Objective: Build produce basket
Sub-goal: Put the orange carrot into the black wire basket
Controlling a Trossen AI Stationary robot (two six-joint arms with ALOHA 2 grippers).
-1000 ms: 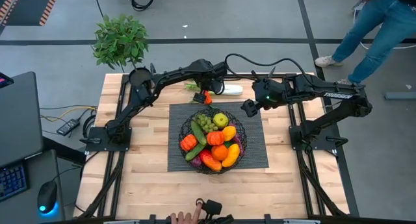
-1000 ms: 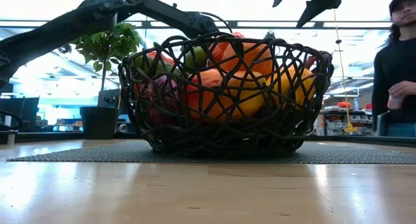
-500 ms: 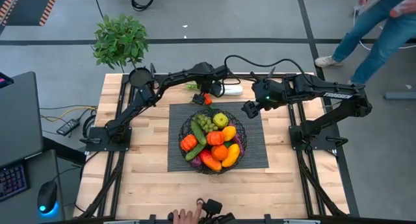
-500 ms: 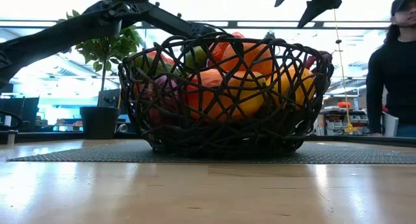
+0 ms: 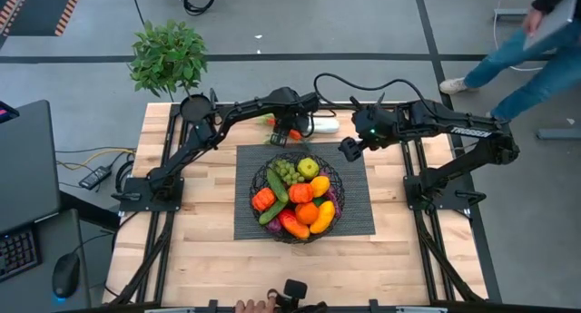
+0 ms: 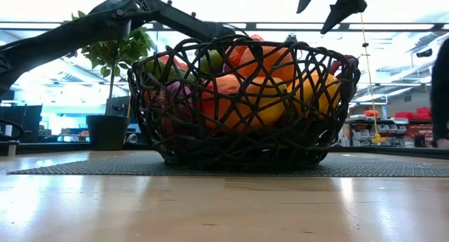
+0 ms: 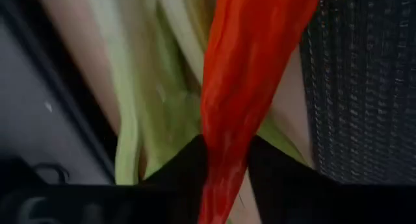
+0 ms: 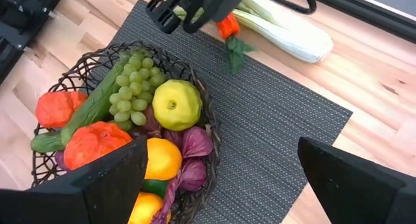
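The black wire basket [image 5: 297,197] stands on a dark mat [image 5: 359,204] at mid table, filled with produce: grapes, a cucumber, a lemon, oranges, red peppers and red onions. It also shows in the low view [image 6: 242,102]. My left gripper [image 5: 292,132] is at the mat's far edge, shut on a long red pepper [image 7: 253,87]. The white-green leek [image 5: 318,124] lies flat on the table just behind it. My right gripper [image 5: 349,150] hangs open and empty above the mat's far right corner, high up in the low view [image 6: 326,3]. My left gripper pinches the red pepper between its two fingers [image 7: 182,165], across the pepper's long body [image 7: 224,152]. The pepper's green stem end [image 8: 235,50] sticks out beyond the fingers over the mat's far edge. Whether it touches the mat, I cannot tell.
A potted leafy plant [image 5: 168,59] stands at the table's far left corner. Bare wood lies left, right and near of the mat. A person [image 5: 536,41] walks on the floor beyond the far right. A hand [image 5: 250,306] shows at the near edge.
My left gripper has come down slightly and closed on the red pepper. The person beyond the table has walked on to the right.
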